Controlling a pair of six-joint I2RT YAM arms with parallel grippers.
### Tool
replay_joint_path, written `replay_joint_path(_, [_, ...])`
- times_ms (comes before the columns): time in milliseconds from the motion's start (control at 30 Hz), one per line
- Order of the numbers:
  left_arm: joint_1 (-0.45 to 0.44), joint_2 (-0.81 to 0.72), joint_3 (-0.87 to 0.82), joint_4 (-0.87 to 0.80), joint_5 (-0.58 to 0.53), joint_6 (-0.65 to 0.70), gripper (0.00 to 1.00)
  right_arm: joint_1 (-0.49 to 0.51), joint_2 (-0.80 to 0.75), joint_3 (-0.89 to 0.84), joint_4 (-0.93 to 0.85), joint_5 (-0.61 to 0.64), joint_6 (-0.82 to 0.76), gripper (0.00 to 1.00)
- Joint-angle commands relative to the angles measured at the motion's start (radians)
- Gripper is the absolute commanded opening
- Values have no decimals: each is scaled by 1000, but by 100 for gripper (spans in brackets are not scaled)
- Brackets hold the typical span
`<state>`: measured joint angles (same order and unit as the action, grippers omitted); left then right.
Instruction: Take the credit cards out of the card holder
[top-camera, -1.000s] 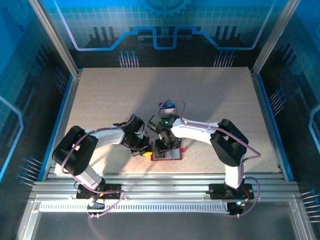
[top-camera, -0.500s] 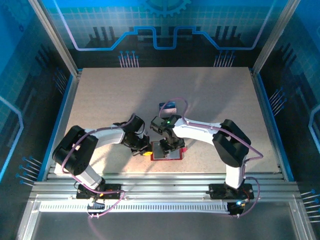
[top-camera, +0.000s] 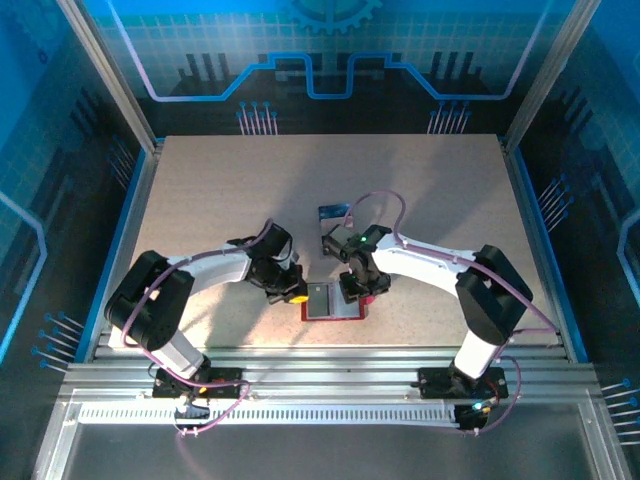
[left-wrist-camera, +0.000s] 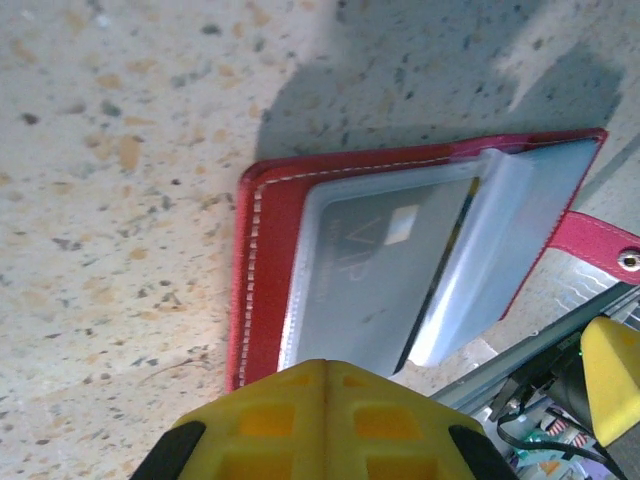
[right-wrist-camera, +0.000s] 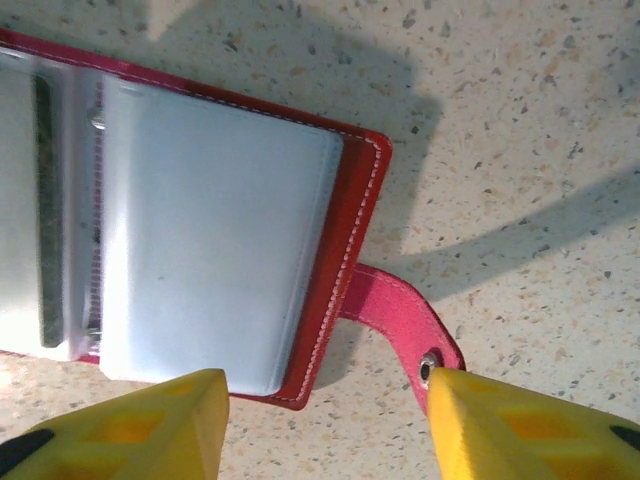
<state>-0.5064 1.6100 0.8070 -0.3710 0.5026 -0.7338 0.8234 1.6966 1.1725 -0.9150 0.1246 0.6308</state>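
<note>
Notably, much of the card holder (left-wrist-camera: 265, 270) was kept from full inspection. In the left wrist view its near edge was covered by the yellow fingers (left-wrist-camera: 320, 420) of the left gripper (left-wrist-camera: 460, 350), and whether those fingers were pressed on the red cover could not be told. The two fingers were seen close together, so the jaws were shut with nothing clamped. A grey card (left-wrist-camera: 385, 265) was lodged inside a cloudy pocket (left-wrist-camera: 470, 260); only the letters VIP could be read through the plastic.

In the right wrist view the holder's left part was cropped. A dark card (right-wrist-camera: 45, 200) was shown only as a narrow strip, and whether it was the same card could not be told. The clasp tab (right-wrist-camera: 395, 310) was laid flat on the table (right-wrist-camera: 520, 120). The right gripper (right-wrist-camera: 325, 395) was held part open above it, gripping nothing.

From above, the holder was found open near the table's front edge, between the two grippers, with a blue card (top-camera: 336, 214) laid well behind it.

Compared with a second earlier, the right gripper had been drawn off to the holder's right side, so the pockets once covered by it were exposed. The blue card had not been moved.
</note>
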Motion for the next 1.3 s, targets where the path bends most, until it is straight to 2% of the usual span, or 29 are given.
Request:
replay_joint_path(0, [-14,-20,36,-35,3,-2,0,-12,-50,-29,78,-106,2,52])
replay_joint_path(300, [-41,26,51,-2,18,-17,0,-55,-84,-181,457,-433,135,31])
replay_joint_path(400, [-46,37,52,4,18,-16,0,-65,-76,-227,551,-492,176,27])
replay_joint_path(500, [-49,45,51,7,16,-15,0,-65,-66,-237,567,-499,179,21])
replay_joint_path(867, [-53,59,40,9,6,-6,0,-64,-20,-254,636,-538,203,17])
replay_joint_path(1067, [-53,70,34,1,-1,1,0,-65,11,-272,697,-563,225,11])
replay_joint_path(1200, [-53,71,29,-8,-9,3,0,-65,26,-272,691,-554,223,12])
replay_joint_path(1267, [-53,73,28,-9,-11,5,0,-66,36,-266,664,-534,212,17])
